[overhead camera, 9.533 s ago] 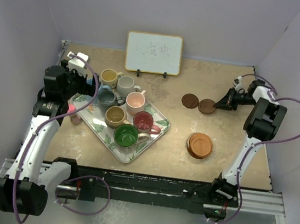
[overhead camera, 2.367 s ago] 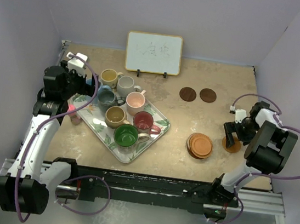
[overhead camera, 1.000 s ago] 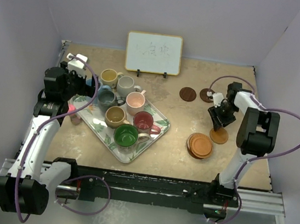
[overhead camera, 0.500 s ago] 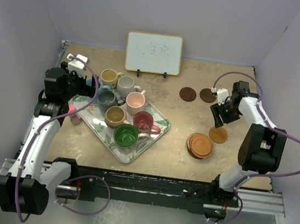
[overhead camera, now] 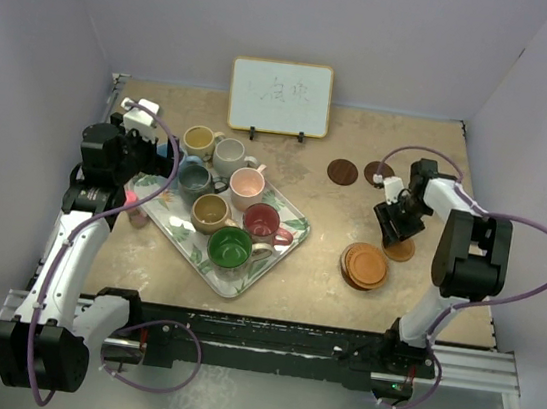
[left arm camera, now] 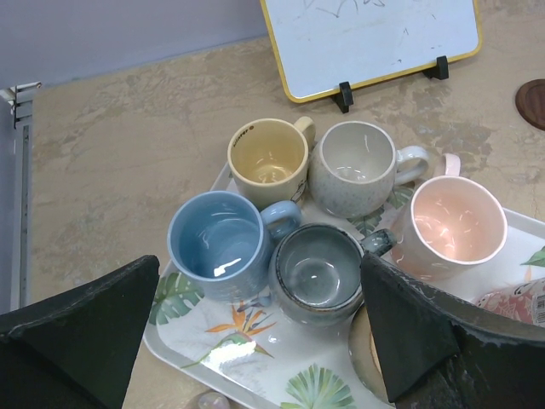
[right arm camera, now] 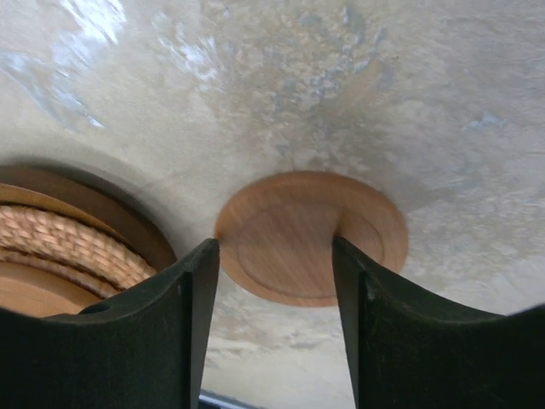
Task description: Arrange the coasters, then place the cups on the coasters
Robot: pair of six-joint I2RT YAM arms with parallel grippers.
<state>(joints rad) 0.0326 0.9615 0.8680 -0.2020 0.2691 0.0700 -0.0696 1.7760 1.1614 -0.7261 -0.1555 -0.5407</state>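
Right arm laying out coasters beside the stack

Right of centre in the overhead view, the right gripper [overhead camera: 393,223] is down at the coaster with fingers spread and pinching nothing. It is straddling the light orange-brown round wooden coaster [right arm camera: 285,268] lying flat on the beige stone-look table [overhead camera: 432,150], just beside the stack of wooden coasters [overhead camera: 363,265]. Two dark brown round wooden coasters [overhead camera: 342,172] are sitting apart, higher up. Rising straight clear, then pinching only the stack's top disc and leaving room for handles, looks wisest. The left gripper [left arm camera: 260,258] is hanging wide open over the ceramic mugs [left arm camera: 267,162] on the leaf-patterned rectangular tray [left arm camera: 255,362] at left.
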